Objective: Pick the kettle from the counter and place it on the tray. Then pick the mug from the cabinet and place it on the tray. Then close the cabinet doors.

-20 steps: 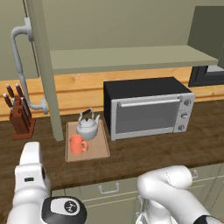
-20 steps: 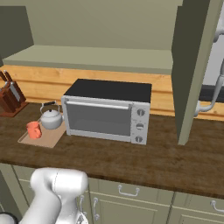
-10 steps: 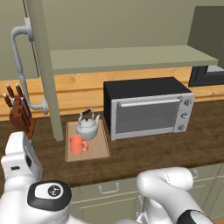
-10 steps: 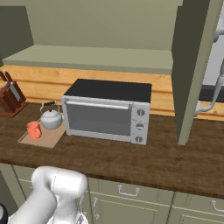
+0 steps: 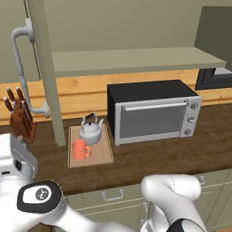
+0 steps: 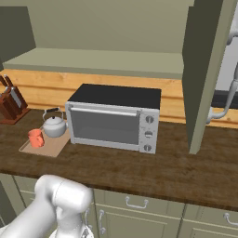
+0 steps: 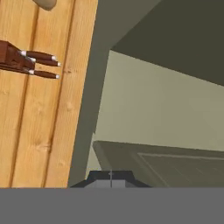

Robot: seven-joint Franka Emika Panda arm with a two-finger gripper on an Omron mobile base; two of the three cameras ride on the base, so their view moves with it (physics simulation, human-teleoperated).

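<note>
The silvery kettle (image 5: 91,131) (image 6: 54,126) and the orange mug (image 5: 80,149) (image 6: 35,137) both stand on the light wooden tray (image 5: 102,154) (image 6: 52,147), which lies on the dark counter (image 5: 172,154) (image 6: 139,167) left of the toaster oven. The cabinet (image 5: 136,61) (image 6: 102,62) stands open, its shelf bare. The left door (image 5: 45,68) shows edge-on with its silver handle (image 5: 20,59); the right door (image 6: 204,69) also swings out. My gripper (image 7: 110,178) is shut on nothing, low at the left, facing an olive panelled door (image 7: 175,162).
A black and silver toaster oven (image 5: 154,113) (image 6: 114,118) fills the counter's middle. A knife block (image 5: 20,120) (image 6: 9,102) (image 7: 26,61) stands at the far left against the wooden backsplash. Green drawers (image 6: 135,204) run below the counter.
My arm has swung further left and up across the left base view. The kettle, mug, tray and doors have not moved.
</note>
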